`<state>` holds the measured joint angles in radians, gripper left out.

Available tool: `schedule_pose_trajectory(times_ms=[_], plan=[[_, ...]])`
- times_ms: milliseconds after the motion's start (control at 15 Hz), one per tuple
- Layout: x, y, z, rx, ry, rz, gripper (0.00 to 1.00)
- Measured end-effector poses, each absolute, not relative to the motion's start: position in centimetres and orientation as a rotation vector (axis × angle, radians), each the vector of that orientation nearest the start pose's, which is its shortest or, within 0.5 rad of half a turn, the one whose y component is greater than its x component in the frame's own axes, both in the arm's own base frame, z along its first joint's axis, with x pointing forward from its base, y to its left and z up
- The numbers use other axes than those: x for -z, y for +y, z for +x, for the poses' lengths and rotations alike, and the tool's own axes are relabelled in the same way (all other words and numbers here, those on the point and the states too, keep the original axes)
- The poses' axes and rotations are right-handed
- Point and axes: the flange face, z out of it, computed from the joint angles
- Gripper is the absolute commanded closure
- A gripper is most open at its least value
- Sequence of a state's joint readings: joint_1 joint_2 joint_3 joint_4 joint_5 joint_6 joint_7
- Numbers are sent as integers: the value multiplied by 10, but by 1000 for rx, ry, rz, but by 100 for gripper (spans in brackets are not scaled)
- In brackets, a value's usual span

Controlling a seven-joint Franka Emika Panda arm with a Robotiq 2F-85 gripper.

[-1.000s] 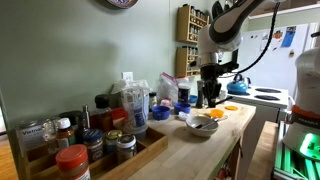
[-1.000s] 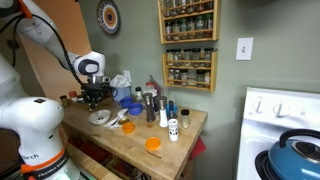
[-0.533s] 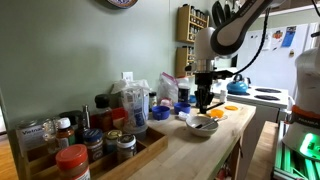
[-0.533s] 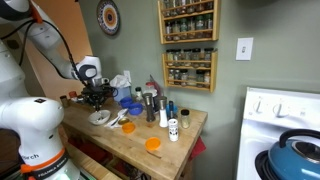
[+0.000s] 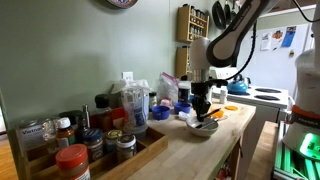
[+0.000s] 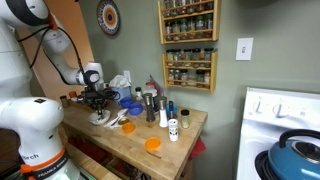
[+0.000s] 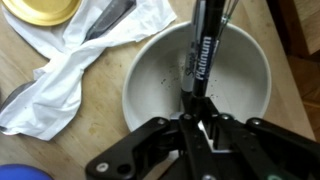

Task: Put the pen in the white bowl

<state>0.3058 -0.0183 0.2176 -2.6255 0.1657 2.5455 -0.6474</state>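
Note:
The white bowl (image 7: 200, 85) sits on the wooden counter and fills the middle of the wrist view; it also shows in both exterior views (image 5: 204, 125) (image 6: 100, 118). My gripper (image 7: 190, 128) is shut on a black pen (image 7: 203, 50) with white lettering. The pen slants up from my fingers, its far end over the bowl's far rim. In both exterior views the gripper (image 5: 201, 108) (image 6: 97, 103) hangs directly above the bowl, close to it.
A crumpled white cloth (image 7: 70, 60) lies beside the bowl, with a yellow lid (image 7: 42, 10) beyond it. Blue containers (image 6: 131, 103), bottles (image 6: 160, 106), an orange lid (image 6: 152, 144) and a wooden tray of jars (image 5: 85, 140) crowd the counter. A stove (image 6: 285, 135) stands at one end.
My gripper has come down with the pen, from higher above the bowl to close over it.

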Motion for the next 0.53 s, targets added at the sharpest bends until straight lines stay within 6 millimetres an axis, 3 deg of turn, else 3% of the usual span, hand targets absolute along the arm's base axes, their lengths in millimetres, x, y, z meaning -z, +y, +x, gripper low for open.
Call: schedule_pose_trajectory(times_ms=[333,467,533], plan=[[-256,221,372,-52,-1488,-2632,17],[-268,224,375,23,-1484,-2541,2],[-278,225,376,78,-1501,-2489,20]])
